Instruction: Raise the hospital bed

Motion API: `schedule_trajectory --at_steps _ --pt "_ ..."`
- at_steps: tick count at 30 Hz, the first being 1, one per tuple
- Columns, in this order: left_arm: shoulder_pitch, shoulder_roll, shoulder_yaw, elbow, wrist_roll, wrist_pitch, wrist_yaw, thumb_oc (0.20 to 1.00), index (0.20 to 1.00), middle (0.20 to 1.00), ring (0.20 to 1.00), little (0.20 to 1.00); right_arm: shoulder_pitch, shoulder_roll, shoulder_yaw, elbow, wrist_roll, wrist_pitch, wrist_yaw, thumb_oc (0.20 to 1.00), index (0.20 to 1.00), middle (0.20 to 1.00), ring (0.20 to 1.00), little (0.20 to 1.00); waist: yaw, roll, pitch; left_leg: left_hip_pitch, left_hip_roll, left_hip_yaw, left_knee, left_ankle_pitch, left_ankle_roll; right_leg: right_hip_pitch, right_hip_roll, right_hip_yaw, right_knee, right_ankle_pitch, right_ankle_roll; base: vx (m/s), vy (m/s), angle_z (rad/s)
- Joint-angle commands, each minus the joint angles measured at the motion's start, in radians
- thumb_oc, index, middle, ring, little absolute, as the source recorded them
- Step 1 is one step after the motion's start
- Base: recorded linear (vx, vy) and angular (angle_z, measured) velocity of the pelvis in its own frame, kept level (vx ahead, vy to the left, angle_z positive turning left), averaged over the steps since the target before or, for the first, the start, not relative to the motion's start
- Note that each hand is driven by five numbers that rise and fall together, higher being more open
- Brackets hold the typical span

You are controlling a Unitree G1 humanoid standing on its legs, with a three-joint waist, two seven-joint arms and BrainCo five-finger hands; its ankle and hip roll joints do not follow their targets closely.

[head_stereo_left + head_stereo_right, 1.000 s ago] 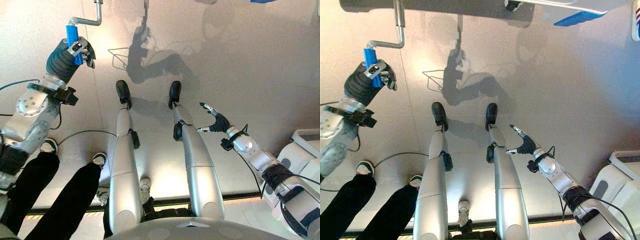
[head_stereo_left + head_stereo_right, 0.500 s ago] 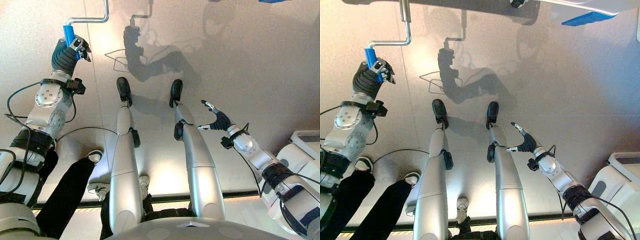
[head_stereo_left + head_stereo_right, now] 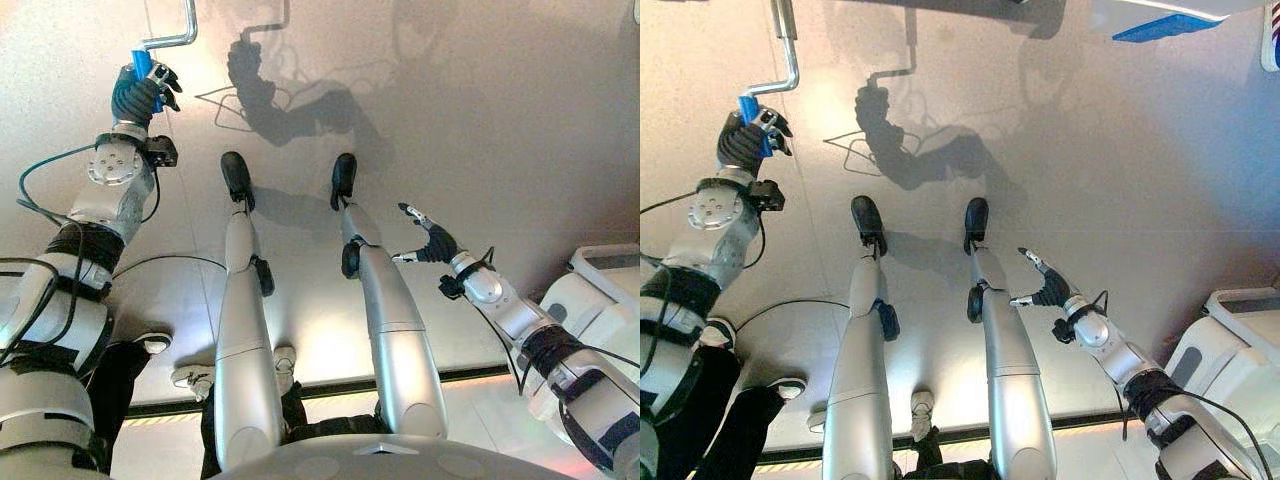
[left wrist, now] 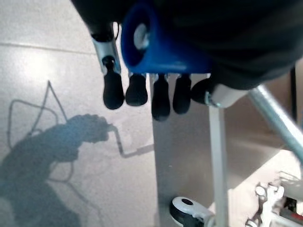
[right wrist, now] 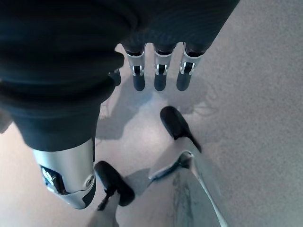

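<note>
The bed's crank is a bent silver rod (image 3: 176,38) ending in a blue handle (image 3: 140,64). My left hand (image 3: 133,97) is shut on that handle at the far left, arm stretched out. In the left wrist view the blue handle (image 4: 158,45) lies in the palm with the dark-tipped fingers (image 4: 137,92) curled over it. The rod rises to the bed's dark underside (image 3: 940,6). My right hand (image 3: 436,243) hangs open at the right, low over the floor, holding nothing; its straight fingers (image 5: 158,78) show in the right wrist view.
A person's legs in black trousers (image 3: 112,385) and light shoes (image 3: 152,343) stand close at my lower left. A white unit (image 3: 592,292) sits at the right edge. A blue bed part (image 3: 1150,27) shows top right, and a caster wheel (image 4: 188,211) stands under the bed frame.
My left arm has moved down with the blue handle, swinging the crank round. The person's legs have drawn back towards the lower left. The right hand has stayed put.
</note>
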Motion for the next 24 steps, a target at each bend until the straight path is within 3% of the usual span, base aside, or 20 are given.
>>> schedule_trajectory --at_steps 1,19,24 --pt "-0.082 -0.013 -0.026 -0.023 0.092 -0.018 -0.005 0.2 0.2 0.2 0.2 0.2 -0.002 0.009 0.045 -0.002 0.032 -0.007 0.0 1.0 1.0 1.0 1.0 1.0 -0.008 -0.054 -0.002 0.064 -0.05 0.04 0.173 -0.237 0.043 0.041 0.033 0.052 -0.085 0.095 0.125 0.0 0.0 0.0" --pt "-0.286 -0.156 -0.164 0.056 0.23 -0.012 -0.005 0.2 0.2 0.2 0.2 0.2 -0.055 0.029 0.105 0.041 0.044 -0.01 0.013 1.0 1.0 1.0 1.0 1.0 -0.039 -0.066 -0.002 0.045 -0.038 0.043 0.195 -0.249 0.044 0.007 0.048 0.065 -0.062 0.09 0.12 0.0 -0.01 -0.01" --pt "-0.285 -0.175 -0.193 -0.014 0.222 -0.03 -0.011 0.2 0.2 0.2 0.2 0.2 -0.053 0.023 0.103 0.046 0.041 -0.011 0.009 1.0 1.0 1.0 1.0 1.0 -0.039 -0.06 -0.002 0.051 -0.039 0.041 0.191 -0.247 0.043 0.012 0.048 0.066 -0.064 0.092 0.12 0.0 0.0 0.0"
